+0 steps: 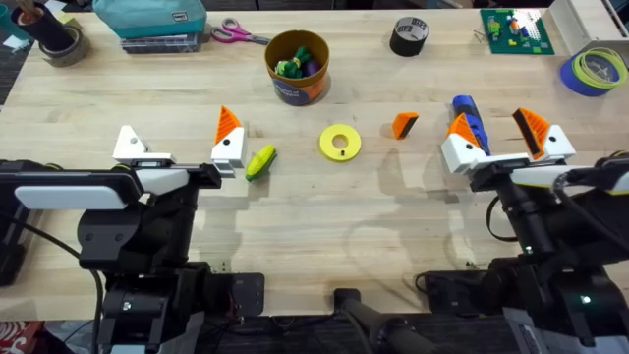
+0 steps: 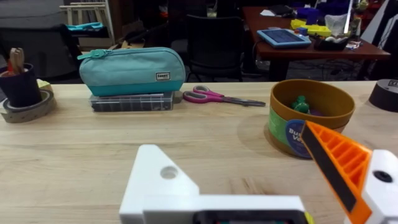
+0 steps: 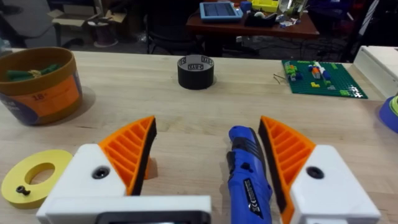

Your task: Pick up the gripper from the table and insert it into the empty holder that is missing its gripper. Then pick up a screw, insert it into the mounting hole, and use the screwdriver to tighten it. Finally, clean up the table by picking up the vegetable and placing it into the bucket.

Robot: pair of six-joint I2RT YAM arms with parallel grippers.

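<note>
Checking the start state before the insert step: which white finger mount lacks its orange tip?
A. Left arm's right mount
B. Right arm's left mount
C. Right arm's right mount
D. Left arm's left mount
D: the left arm's left white angular plastic mount is bare, while its twin mount carries an orange ribbed tip.

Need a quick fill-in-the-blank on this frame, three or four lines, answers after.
1. The loose gripper lies on the table between the yellow disc and the ____.
2. The left gripper has an orange tip on one mount; its other holder is ____.
3. The vegetable lies beside the ____ arm's gripper.
4. The screwdriver lies between the fingers of the ____ gripper.

Answers: screwdriver; empty; left; right
</note>
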